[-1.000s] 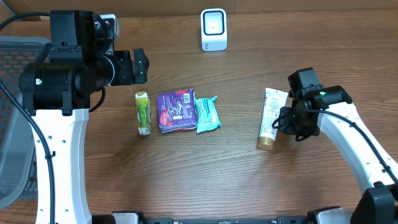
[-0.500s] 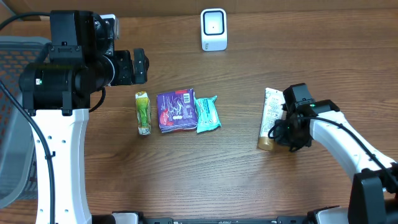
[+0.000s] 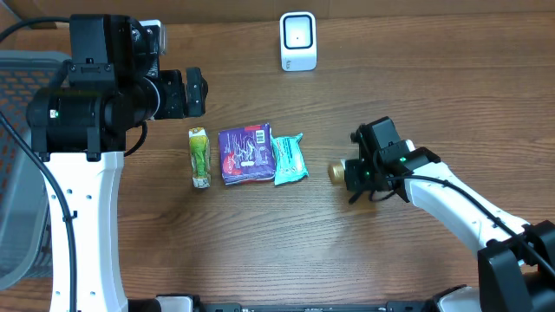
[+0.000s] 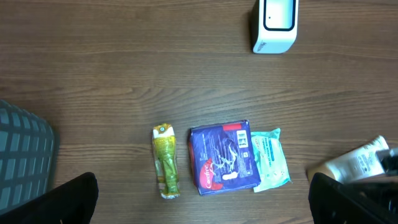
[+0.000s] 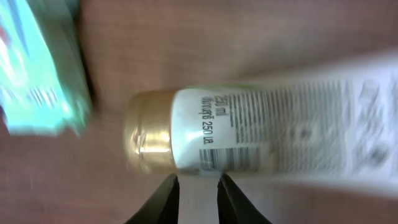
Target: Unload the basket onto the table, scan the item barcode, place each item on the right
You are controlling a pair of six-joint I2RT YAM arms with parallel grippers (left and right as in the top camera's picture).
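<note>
No item of the four on the table is in hand: the right gripper point(image 5: 197, 190) is beside the tube point(image 5: 267, 130), which lies on the wood with its gold cap point(image 3: 336, 172) pointing toward the wipes point(image 3: 290, 159). From above, the gripper covers most of the tube, so we see little but the cap. The right wrist view shows the barcode point(image 5: 214, 160) on the white body just behind the cap, blurred but facing that camera. We judge the pickup not yet done and the scan itself not yet made, as the scanner point(image 3: 297, 41) stands at the far edge of the table, well apart from the tube, and nothing is in front of its face. What is left is to pick up the tube, carry it over and turn the barcode toward the scanner. The left gripper point(image 3: 196, 93) hovers with its jaws spread wide and holds nothing. The stick point(image 3: 200, 157), the pack point(image 3: 245, 153) and the wipes lie side by side, untouched.
</note>
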